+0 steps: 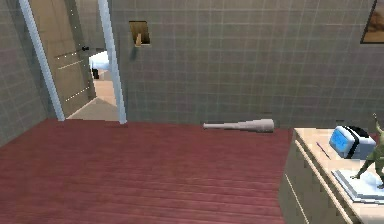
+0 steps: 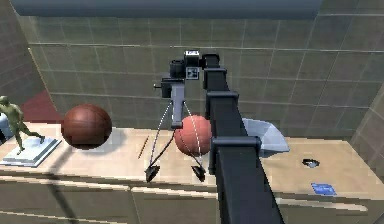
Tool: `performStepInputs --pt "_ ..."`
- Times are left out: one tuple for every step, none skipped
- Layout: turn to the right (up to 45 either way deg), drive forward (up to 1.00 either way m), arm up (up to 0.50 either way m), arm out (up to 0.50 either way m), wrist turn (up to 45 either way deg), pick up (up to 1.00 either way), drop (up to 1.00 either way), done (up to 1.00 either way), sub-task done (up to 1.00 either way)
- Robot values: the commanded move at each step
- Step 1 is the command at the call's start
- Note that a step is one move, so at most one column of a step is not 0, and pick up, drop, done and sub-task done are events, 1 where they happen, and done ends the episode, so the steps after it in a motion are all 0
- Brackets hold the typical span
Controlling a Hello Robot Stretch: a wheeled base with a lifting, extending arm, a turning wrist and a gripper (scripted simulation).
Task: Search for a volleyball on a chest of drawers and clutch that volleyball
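Observation:
A beige chest of drawers (image 2: pixel 90 165) runs across the arm side view, and its corner (image 1: pixel 308 150) shows at the forward view's lower right. On its top lies a dark reddish-brown ball (image 2: pixel 87 125). To the right of it is a brighter red ball (image 2: pixel 193 135). The dark arm (image 2: pixel 235 140) rises from the bottom edge. My gripper (image 2: pixel 176 174) hangs its two thin fingers (image 2: pixel 157 150) down, the right one in front of the red ball and the left one to the ball's left. The ball has the chest top behind it, so I cannot tell whether the gripper holds anything.
A green statue (image 2: pixel 14 122) on a white base (image 1: pixel 360 182) stands at the chest's end beside a small blue-fronted box (image 1: pixel 350 140). A grey curved object (image 2: pixel 262 135), a dark ring (image 2: pixel 310 162) and a blue card (image 2: pixel 322 188) lie right of the arm. A bat (image 1: pixel 240 125) lies on the red floor near a doorway (image 1: pixel 95 70).

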Motion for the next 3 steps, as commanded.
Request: performStepInputs --pt "0.0 0.00 0.00 0.00 45.0 0.00 0.00 0.00 0.00" --pt "0.0 0.00 0.00 0.00 45.0 0.00 0.00 0.00 0.00" --pt "0.0 0.00 0.00 0.00 45.0 0.00 0.00 0.00 0.00"
